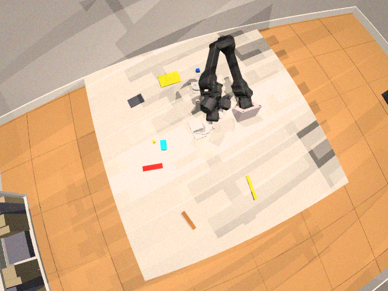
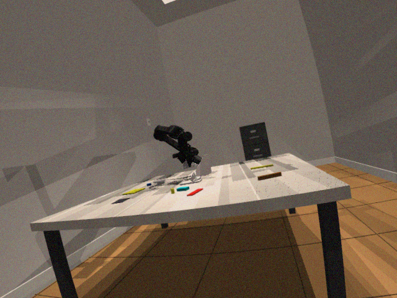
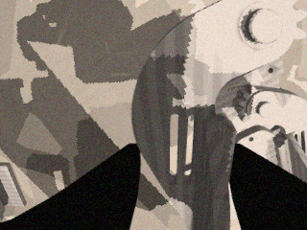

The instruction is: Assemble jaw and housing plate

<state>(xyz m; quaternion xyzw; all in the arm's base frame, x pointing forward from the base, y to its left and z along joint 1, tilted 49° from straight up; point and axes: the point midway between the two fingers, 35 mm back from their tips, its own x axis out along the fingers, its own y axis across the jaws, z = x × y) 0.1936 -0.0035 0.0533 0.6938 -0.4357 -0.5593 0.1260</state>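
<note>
Pincer: while its black fingers stand part open, they grip the loose jaw (image 3: 184,120), its long axis running forward between them.
Loose jaw's round end: ahead of the pincer, toward the wrist view's upper right.
Base assembly (image 1: 197,128) (image 3: 275,107): beyond the right-hand finger in that view, near; the free pin is indistinct.
Next: likely carry rightward, then align.

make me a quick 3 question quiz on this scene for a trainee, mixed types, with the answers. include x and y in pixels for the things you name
1. True or false: the black gripper (image 3: 183,153) is shut on a pale slotted jaw with gear teeth (image 3: 155,103).
2. Which lies nearer the small yellow cube (image 1: 153,141) (image 2: 172,190): the cyan block (image 1: 163,145) (image 2: 183,189) or the flat red bar (image 1: 152,167) (image 2: 195,192)?
3. Fill in: the flat rectangular plate (image 1: 169,79) (image 2: 134,191) near the small blue cube (image 1: 197,70) (image 2: 149,184) is ____.

Key: 1 true; 2 cyan block; 3 yellow
</note>
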